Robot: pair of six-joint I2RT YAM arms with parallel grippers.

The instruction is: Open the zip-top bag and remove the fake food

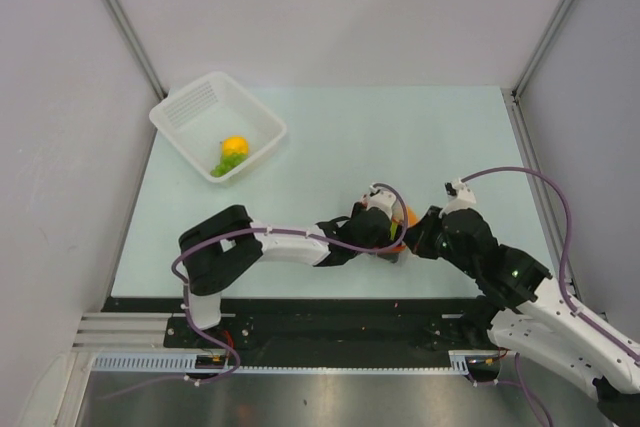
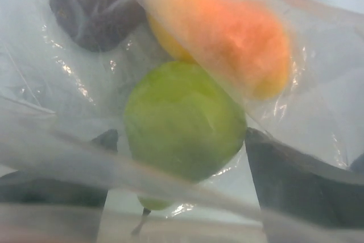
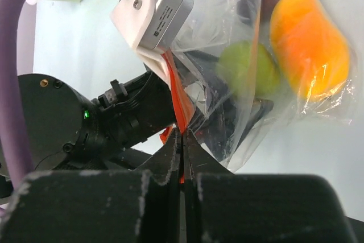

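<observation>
Pinching the zip-top bag [image 3: 227,83] by its red zip strip [image 3: 175,92] with the right gripper [image 3: 182,146], fingers pressed flat together on the strip. In the top view, finding that bag toward 5 o'clock from the middle of the table [image 1: 330,127], squeezed between the two wrists. Meeting it from 9 o'clock with the left gripper [image 2: 181,140], fingers [image 2: 296,186] spread wide and seen only dimly through the crinkled film; impossible to tell whether inside the bag's mouth or behind it. Inside the plastic, bunched close: a green fruit [image 2: 185,120], an orange piece [image 2: 227,32] at 1 o'clock of it and a dark round piece [image 2: 94,9] at 11 o'clock. Away at 10 o'clock on the table, in the white slotted basket [image 1: 185,107], lying loose: a yellow-orange round fruit [image 1: 234,145] with green bits [image 1: 227,163] touching it at 7 o'clock.
</observation>
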